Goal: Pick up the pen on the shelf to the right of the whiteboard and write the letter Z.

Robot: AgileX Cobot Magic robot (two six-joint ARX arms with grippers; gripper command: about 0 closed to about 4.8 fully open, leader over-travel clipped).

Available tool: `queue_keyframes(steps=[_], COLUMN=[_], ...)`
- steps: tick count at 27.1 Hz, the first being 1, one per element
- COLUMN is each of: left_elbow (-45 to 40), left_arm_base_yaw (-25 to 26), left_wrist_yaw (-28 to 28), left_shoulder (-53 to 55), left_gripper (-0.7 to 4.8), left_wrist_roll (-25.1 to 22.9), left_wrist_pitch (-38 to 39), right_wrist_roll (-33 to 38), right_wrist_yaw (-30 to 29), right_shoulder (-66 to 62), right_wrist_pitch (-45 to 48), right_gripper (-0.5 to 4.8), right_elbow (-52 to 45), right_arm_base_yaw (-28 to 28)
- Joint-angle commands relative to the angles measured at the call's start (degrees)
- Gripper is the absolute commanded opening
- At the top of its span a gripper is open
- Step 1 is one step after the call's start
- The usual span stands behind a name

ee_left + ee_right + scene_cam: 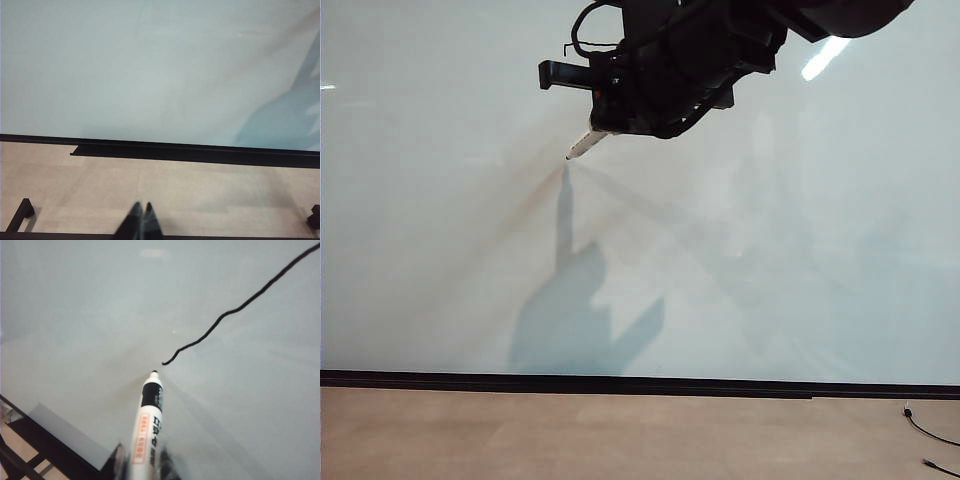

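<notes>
The whiteboard (pixel 440 200) fills the exterior view. High up at its middle, my right gripper (pixel 602 122) is shut on the pen (pixel 586 144), a white barrel with a black tip that points down and left. The tip sits right at its own shadow; I cannot tell whether it touches the board. In the right wrist view the pen (pixel 148 425) sticks out from between the fingers of the right gripper (pixel 142 462). A thin wobbly black line (pixel 225 314) runs from just beyond the tip; it is ink. The letter Z is partly in view: the line is its slanting stroke. My left gripper (pixel 142 207) is shut and empty, low over the floor.
A black strip (pixel 620 383) edges the board's bottom above the tan floor (pixel 620 440). A black cable (pixel 930 432) lies on the floor at the right. A black ledge (pixel 150 150) hangs under the board, and black frame bars (pixel 45 447) show beside the right gripper.
</notes>
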State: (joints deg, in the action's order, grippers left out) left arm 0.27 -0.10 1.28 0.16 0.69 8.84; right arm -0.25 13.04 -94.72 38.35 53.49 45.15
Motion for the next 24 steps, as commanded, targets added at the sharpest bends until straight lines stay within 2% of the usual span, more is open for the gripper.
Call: queue_keyframes(steps=[1,8,24], left_elbow=[0.11,0.11,0.11], left_arm_base_yaw=[0.0,0.0,0.0], left_wrist_yaw=[0.02,0.02,0.02], left_shoulder=[0.02,0.02,0.02], left_gripper=[-0.05,-0.04,-0.05], left_wrist_roll=[-0.24,-0.24,-0.24], left_wrist_pitch=[-0.31,-0.31,-0.31], right_wrist_roll=[0.28,0.31,0.26], right_wrist_yaw=[-1.22,-1.16,5.29], right_shoulder=[0.07,0.02,1.27], right_wrist_pitch=[2.51,2.4,-0.04], right_gripper=[-0.06,-0.06,-0.06], right_elbow=[0.28,0.28,0.07], right_arm_base_yaw=[-0.59,-1.27,-0.94])
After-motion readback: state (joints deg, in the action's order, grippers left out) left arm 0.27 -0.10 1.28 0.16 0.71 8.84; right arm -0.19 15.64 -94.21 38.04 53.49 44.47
